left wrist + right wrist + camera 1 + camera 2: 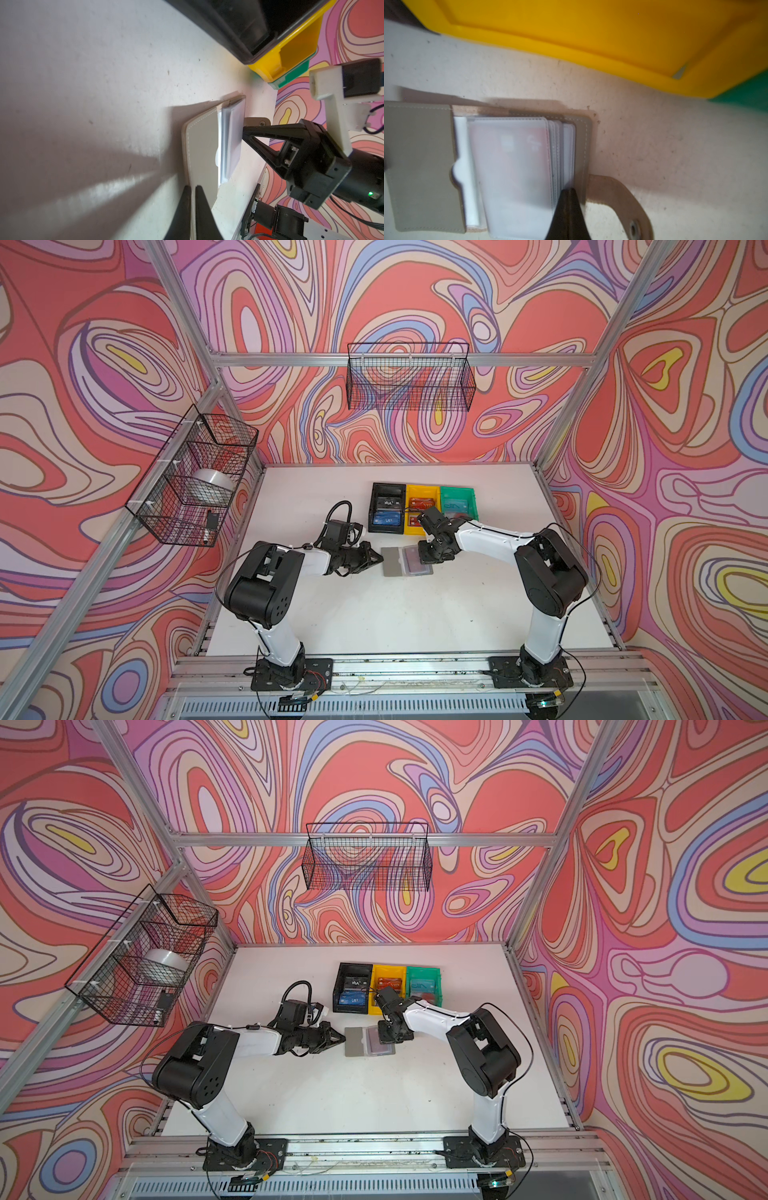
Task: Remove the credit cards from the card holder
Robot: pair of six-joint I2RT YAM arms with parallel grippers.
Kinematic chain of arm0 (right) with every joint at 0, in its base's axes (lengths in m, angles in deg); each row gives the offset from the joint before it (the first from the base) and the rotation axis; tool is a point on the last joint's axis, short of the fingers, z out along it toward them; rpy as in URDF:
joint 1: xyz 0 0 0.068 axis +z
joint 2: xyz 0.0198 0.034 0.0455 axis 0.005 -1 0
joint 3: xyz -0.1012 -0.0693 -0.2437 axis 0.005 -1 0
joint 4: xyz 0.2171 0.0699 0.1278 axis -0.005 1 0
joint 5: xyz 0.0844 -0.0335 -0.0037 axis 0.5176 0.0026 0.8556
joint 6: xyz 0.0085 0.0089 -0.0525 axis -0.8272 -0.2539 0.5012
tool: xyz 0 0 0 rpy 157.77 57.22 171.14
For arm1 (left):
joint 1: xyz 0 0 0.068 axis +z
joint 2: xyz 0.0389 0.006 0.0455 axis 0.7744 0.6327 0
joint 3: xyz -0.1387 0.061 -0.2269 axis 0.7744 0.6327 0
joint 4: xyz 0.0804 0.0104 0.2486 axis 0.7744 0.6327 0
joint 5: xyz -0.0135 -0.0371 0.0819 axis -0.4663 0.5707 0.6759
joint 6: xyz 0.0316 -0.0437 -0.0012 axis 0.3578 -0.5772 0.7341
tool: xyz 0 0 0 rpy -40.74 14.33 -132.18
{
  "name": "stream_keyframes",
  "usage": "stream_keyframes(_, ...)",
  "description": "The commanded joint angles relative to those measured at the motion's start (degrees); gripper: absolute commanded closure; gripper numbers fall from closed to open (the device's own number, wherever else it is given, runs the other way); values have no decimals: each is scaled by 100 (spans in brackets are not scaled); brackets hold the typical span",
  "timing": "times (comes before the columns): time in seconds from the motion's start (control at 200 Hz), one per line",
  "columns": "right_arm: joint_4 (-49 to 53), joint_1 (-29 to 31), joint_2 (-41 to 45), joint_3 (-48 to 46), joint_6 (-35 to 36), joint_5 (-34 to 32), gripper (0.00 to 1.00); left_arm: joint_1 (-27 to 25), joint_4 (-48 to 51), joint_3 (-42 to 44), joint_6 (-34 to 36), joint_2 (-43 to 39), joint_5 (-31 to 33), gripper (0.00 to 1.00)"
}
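At six o'clock from the yellow bin [422, 487], the grey card holder [392, 562] lies open on the table [374, 614]. The left gripper [192, 189] seems to nip its cover. The right gripper [569, 192], pressed together, touches the sleeves [558, 153]. The right wrist view most clearly shows a red credit card [512, 158] inside.

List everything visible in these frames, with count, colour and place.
flat grey book-like card holder: one, grey, open mid-table, clear sleeves showing
red card: one, red, inside the holder's top sleeve
plastic bins: three, black, yellow, green, in a row behind the holder
loose VIP cards: black and dark blue in the black bin, red in yellow, pale one in green; arm hides some
wire baskets: two, black, rear wall and left wall
silvery roll: one, in the left-wall basket
white table: one
left gripper: jaws closed on the holder's cover edge
right gripper: jaws closed, tip at the sleeves' edge
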Motion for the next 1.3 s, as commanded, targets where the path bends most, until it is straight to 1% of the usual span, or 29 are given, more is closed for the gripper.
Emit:
stream_keyframes(0.0, -70, 26, -110, 126, -12, 98, 100, -34, -111, -92, 31, 112, 44, 90)
stream_keyframes(0.145, -68, 35, -130, 162, -15, 164, 100, -39, -147, -84, 31, 157, 27, 89)
stream_keyframes(0.401, 83, 45, -73, 304, 65, -78, 100, -42, -182, -92, 11, 223, 31, 90)
stream_keyframes(0.696, 195, 44, -260, 451, 179, -78, 100, -42, -165, -99, 13, 245, 38, 90)
stream_keyframes(0.987, 223, 49, -295, 454, 234, -250, 100, -38, -90, -147, 40, 245, 55, 90)
stream_keyframes(1.202, 238, 46, -423, 555, 283, -185, 100, -42, -77, -163, 40, 262, 44, 90)
stream_keyframes(1.292, 181, 52, -479, 569, 296, -43, 100, -38, -71, -163, 48, 262, 44, 90)
